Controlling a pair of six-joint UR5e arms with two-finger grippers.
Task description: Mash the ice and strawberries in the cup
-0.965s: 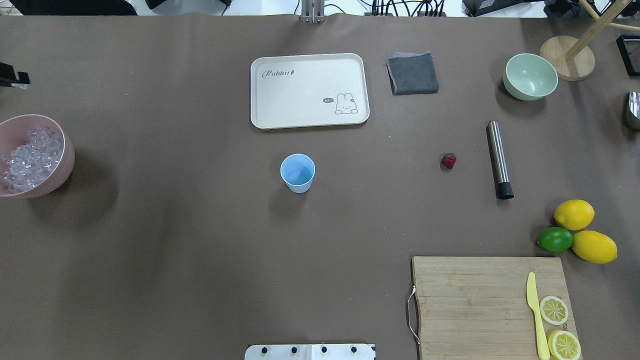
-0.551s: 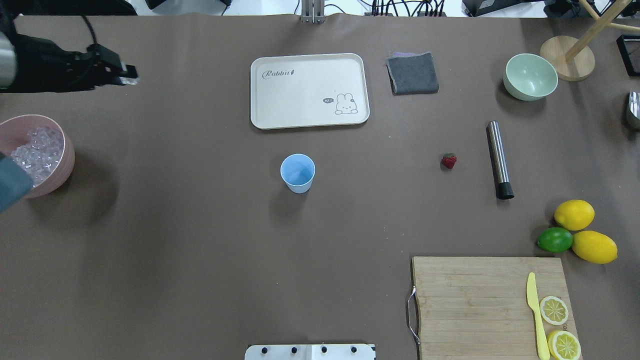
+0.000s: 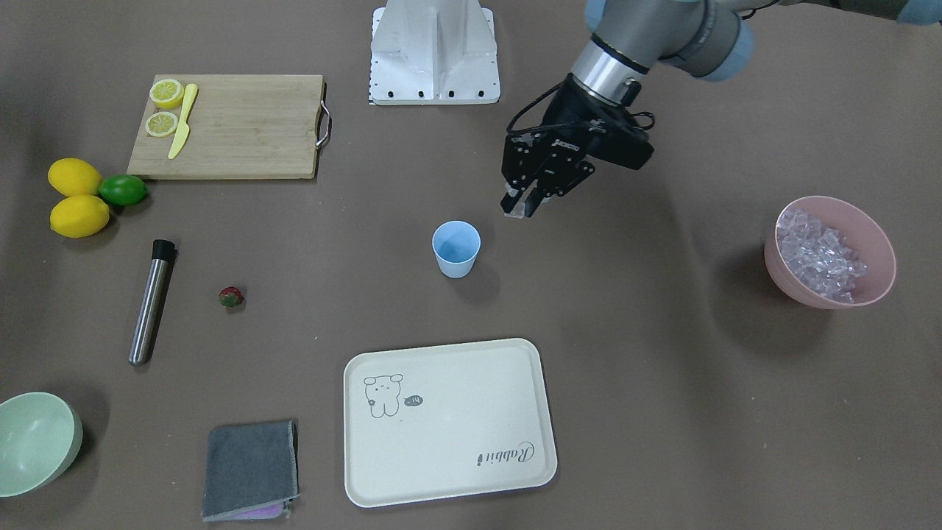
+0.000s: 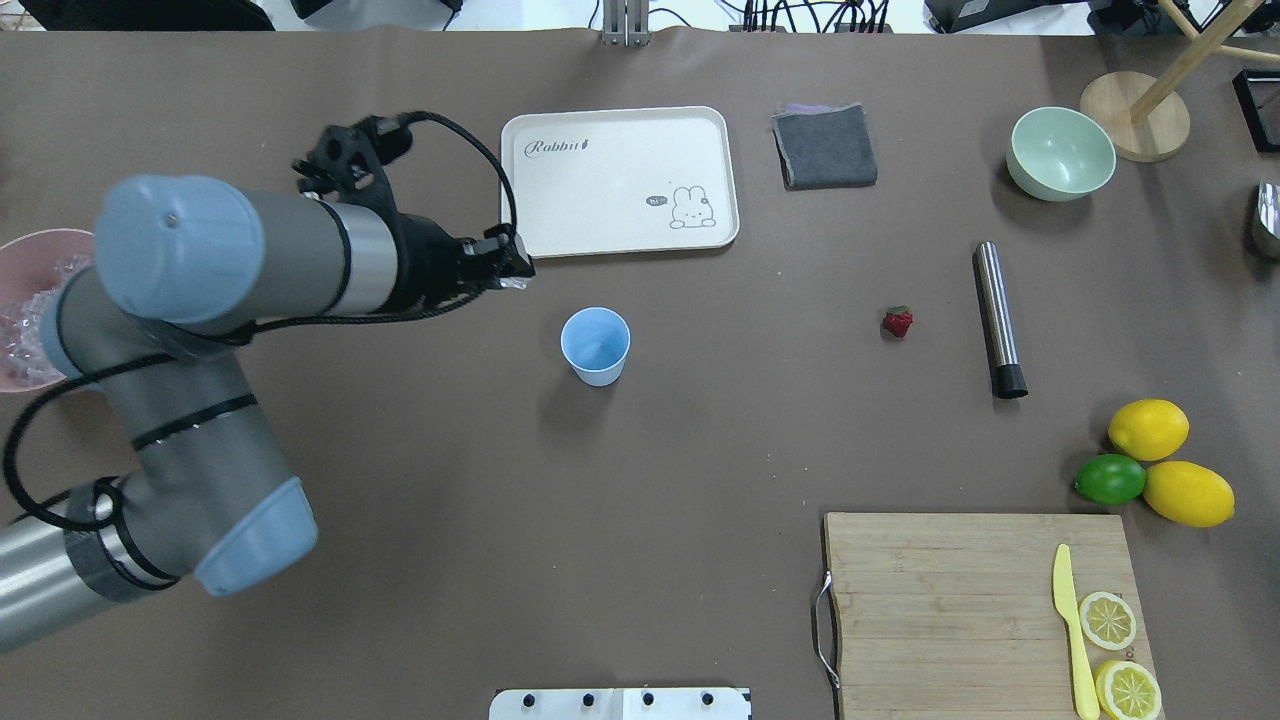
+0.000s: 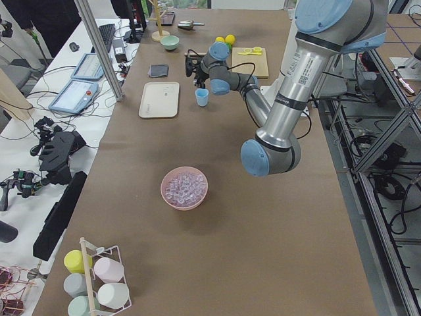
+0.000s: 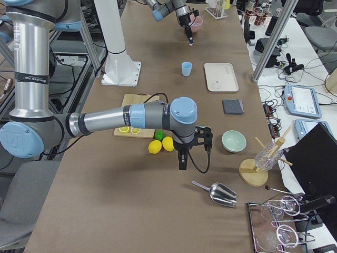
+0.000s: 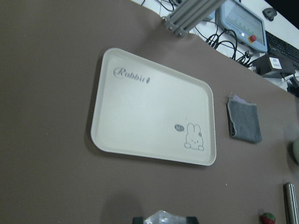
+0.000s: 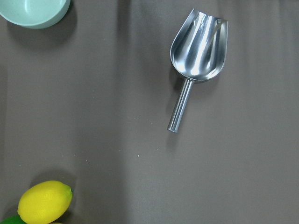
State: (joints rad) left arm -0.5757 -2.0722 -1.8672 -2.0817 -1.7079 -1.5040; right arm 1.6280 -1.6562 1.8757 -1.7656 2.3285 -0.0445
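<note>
Well, our left gripper (image 3: 519, 209) is pinched on one ice cube (image 7: 161, 217), and the cup (image 3: 456, 249) stands near, just past the fingertips and lower, not yet beneath them. We judge the cube hard, light and slick (a firmer squeeze could shoot it out), best held across flat faces. The strawberry (image 4: 898, 322) lies well beyond the cup; our right gripper (image 6: 181, 164) is spread.

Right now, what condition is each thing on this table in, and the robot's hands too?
left gripper: shut on one ice cube, short of the cup.
right gripper: open.
cup: upright, empty.
strawberry: lying on the table, untouched.
pink bowl: upright, filled with ice.
metal rod: lying flat.
green bowl: upright, empty.
</note>
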